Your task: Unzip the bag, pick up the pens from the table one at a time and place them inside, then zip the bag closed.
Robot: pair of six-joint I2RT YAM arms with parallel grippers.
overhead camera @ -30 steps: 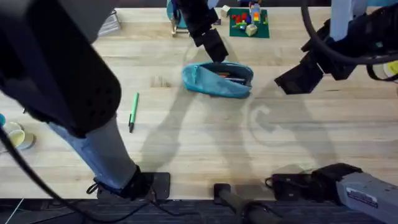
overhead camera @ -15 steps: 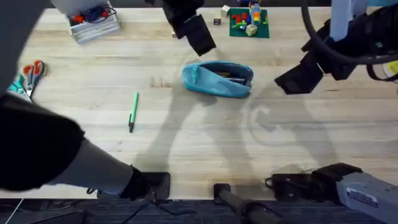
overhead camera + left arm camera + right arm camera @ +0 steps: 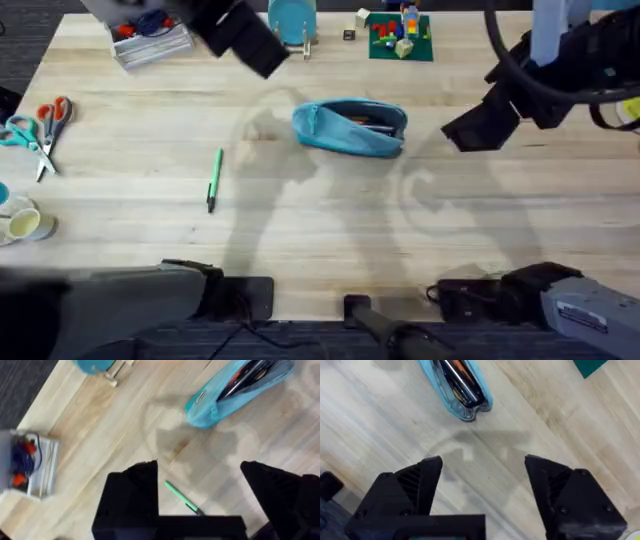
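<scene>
The light blue bag [image 3: 350, 127] lies unzipped near the middle of the table [image 3: 320, 230], with a silver-grey pen [image 3: 372, 123] showing through its open top. Both wrist views show the bag [image 3: 235, 390] [image 3: 457, 385] open, with dark contents inside. A green pen [image 3: 214, 179] lies on the wood to the bag's left, and in the left wrist view this pen [image 3: 181, 499] sits just past my open left gripper [image 3: 200, 485]. That left gripper [image 3: 245, 40] hovers high at the back left. My right gripper [image 3: 482, 482] is open and empty, held right of the bag [image 3: 480, 125].
Scissors [image 3: 40, 125] with orange and teal handles lie at the left edge above a tape roll [image 3: 22, 222]. At the back stand a clear box [image 3: 150, 40], a teal disc on a stand [image 3: 292, 20] and a green plate of toy bricks [image 3: 400, 35].
My left arm has swung away from the bag toward the back left, uncovering the left side of the table. The bag, green pen and right arm have stayed put.
</scene>
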